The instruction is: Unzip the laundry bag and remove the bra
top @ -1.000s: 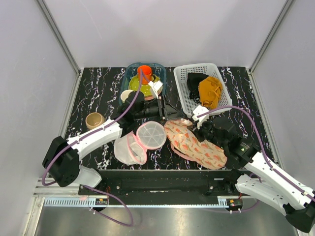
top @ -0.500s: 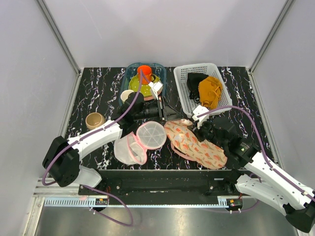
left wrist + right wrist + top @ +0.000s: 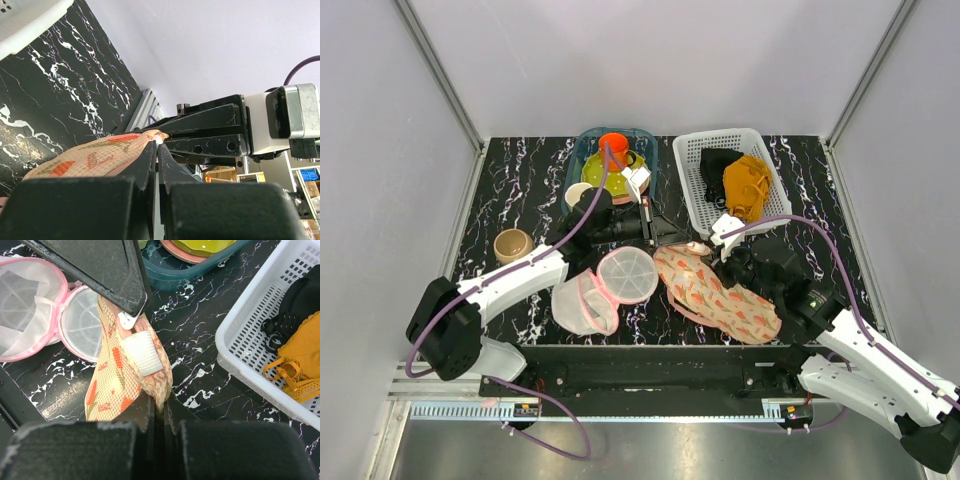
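The laundry bag, peach with a red-green print, lies between my arms at the table's front. My left gripper is shut at the bag's far end. In the right wrist view a silver zip pull sits at that gripper's tip, above a white fabric tab. In the left wrist view the left gripper pinches the bag's pinkish tip. My right gripper is shut on the bag's printed edge, close beside the left one. The bra is hidden.
A round white mesh pouch with a pink rim lies open left of the bag. A white basket holds a black garment and a mustard one. A blue bin of dishes and a beige cup stand further back.
My left gripper has shut on the bag's far end. The right gripper and both arms have stayed where they were.
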Controlling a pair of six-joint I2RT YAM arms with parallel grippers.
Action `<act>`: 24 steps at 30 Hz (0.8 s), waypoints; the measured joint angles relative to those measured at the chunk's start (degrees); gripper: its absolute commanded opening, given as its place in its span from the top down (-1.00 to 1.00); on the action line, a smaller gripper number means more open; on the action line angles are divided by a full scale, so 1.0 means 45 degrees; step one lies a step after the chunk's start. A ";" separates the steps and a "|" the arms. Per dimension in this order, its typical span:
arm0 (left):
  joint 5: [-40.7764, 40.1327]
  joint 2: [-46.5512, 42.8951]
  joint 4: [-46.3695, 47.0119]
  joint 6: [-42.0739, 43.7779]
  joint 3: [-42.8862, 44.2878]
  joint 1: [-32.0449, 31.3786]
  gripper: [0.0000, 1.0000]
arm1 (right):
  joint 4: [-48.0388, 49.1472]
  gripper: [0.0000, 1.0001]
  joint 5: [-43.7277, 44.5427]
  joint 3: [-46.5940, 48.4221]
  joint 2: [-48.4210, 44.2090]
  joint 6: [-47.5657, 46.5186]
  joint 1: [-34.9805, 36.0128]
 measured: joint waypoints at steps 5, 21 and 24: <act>-0.0185 -0.0306 -0.0039 0.0015 -0.0238 0.0000 1.00 | 0.0063 1.00 -0.0015 0.0000 0.0000 0.0005 0.0000; -0.1613 -0.3007 -0.0646 0.0491 -0.2059 0.0661 1.00 | -0.0223 1.00 -0.0087 0.0000 -0.1175 0.0384 0.0053; -0.1637 -0.3230 -0.1054 0.0588 -0.2103 0.0840 1.00 | -0.0549 1.00 -0.0063 0.0029 -0.1477 0.0500 0.0068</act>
